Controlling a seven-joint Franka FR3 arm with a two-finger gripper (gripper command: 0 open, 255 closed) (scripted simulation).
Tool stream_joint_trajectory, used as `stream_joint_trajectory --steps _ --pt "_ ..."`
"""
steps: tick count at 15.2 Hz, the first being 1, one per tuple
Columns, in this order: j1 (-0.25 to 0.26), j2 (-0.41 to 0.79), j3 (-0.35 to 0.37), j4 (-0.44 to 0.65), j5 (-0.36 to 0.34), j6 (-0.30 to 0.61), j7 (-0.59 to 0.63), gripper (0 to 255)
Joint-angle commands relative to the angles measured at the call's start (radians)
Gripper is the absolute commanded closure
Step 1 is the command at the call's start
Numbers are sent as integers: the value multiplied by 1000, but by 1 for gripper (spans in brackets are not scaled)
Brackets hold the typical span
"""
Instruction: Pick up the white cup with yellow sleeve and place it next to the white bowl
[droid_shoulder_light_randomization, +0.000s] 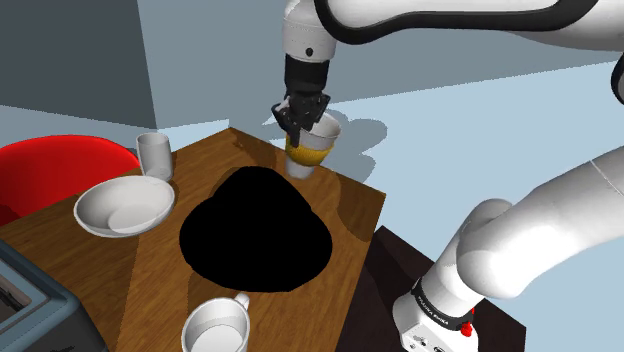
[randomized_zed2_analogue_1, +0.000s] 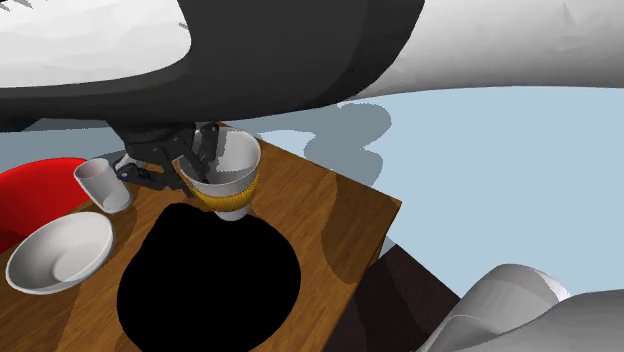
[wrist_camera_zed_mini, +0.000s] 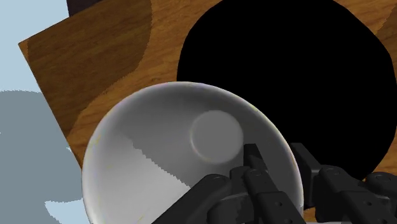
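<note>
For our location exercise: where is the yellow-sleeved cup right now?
Shoulder view: the yellow-sleeved cup is by the table's far edge, clasped by the gripper.

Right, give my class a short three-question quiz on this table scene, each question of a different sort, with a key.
1. True or false: the hand grips the sleeved cup by its rim.
2. What stands right beside the bowl? A) a plain cup B) a kettle C) a spoon
3. Fill in: the large round thing in the middle of the table is ____ in colour.
Key: 1 true; 2 A; 3 black.
</note>
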Motion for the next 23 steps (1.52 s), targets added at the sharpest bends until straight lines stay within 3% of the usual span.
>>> stream_joint_trajectory --steps 1,7,14,19,23 --pt "11 44 38 33 1 7 53 255" --pt "41 223 148 187 -41 9 216 255" --pt "119 487 246 432 -162 -30 415 255" --pt "235 705 269 670 -275 -101 537 255" --pt "368 899 257 926 -365 -191 599 255"
